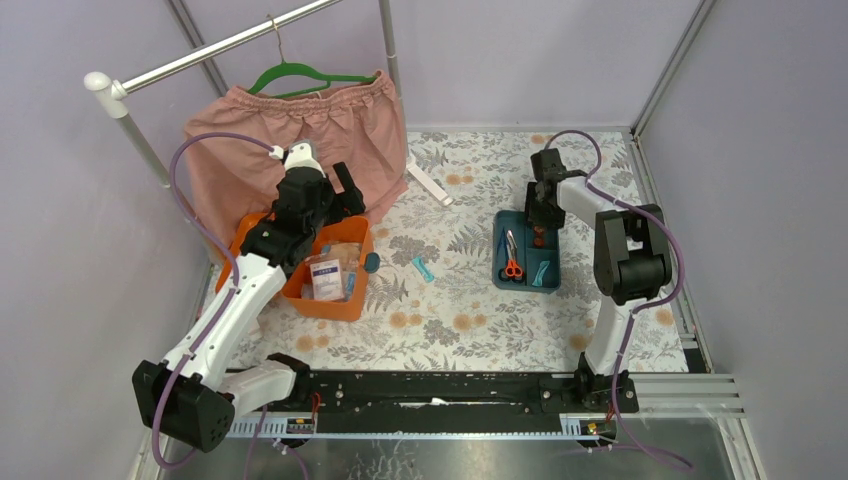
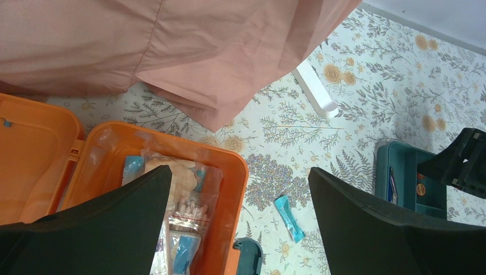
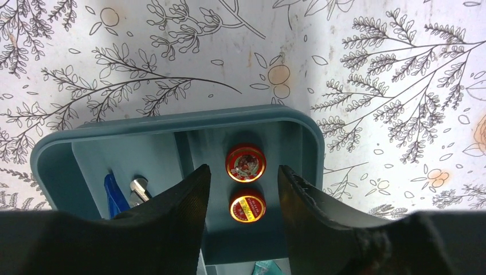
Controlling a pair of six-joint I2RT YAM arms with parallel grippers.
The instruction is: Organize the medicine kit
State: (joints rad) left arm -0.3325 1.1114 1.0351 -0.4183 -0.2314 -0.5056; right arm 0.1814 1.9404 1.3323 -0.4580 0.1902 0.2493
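The orange box (image 1: 300, 295) of the medicine kit stands open at the left with clear bags of supplies (image 1: 330, 270) inside; it also shows in the left wrist view (image 2: 226, 229). My left gripper (image 1: 345, 195) is open and empty above the box's far side. The dark teal insert tray (image 1: 498, 262) lies at the right with orange-handled scissors (image 1: 512, 262) and two red tins (image 3: 246, 162) (image 3: 247, 207). My right gripper (image 1: 540, 215) is open just above the tins. A teal packet (image 1: 423, 267) lies on the cloth between box and tray; it also shows in the left wrist view (image 2: 289, 217).
A pink garment (image 1: 300, 150) hangs on a green hanger (image 1: 300, 75) from a rail behind the box. A white strip (image 1: 428, 182) lies on the floral cloth at the back. Walls stand close on both sides.
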